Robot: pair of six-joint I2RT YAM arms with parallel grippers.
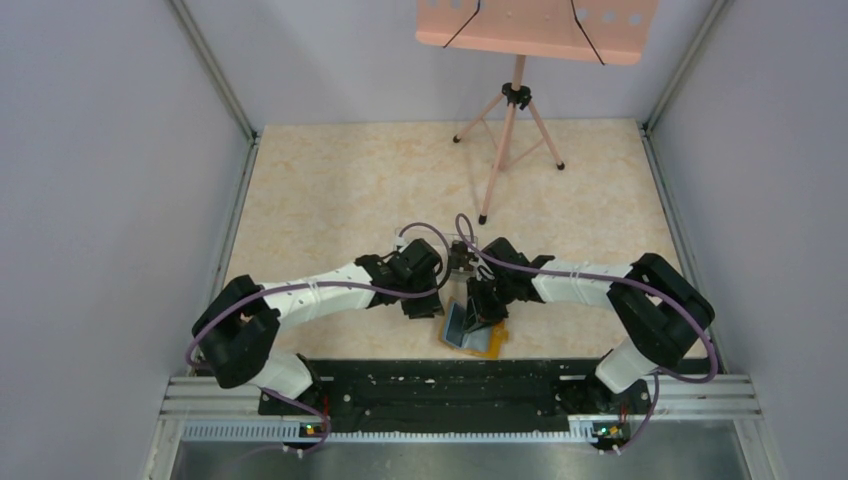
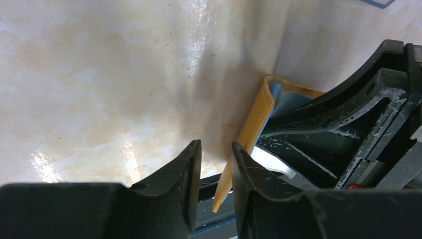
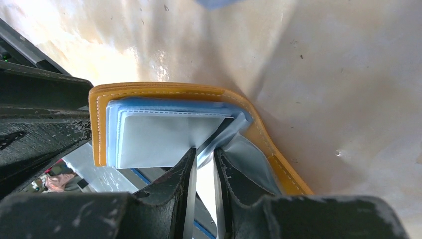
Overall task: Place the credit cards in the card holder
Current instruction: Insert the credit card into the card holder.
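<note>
**Gripper at the pocket mouth, wallet propped open**

The card holder (image 1: pixel 478 338) sits low in the centre of the top view. It lies open on the table (image 1: pixel 350 180), one orange cover tipped up, just above the black rail (image 1: pixel 440 385). Soft stuff, this: light and floppy, likely to fold or skid if pushed, so the stitched orange edge looks the place to pinch it. What looks like a thin dark gap angles along the fold of the blue-grey pocket (image 3: pixel 164 134). The right gripper (image 3: pixel 204 151) has its jaws nearly together around the pocket lip; clamped or not, I cannot tell. The left gripper (image 2: pixel 216 144) stands parted, with the orange cover edge loose in the gap.
</note>
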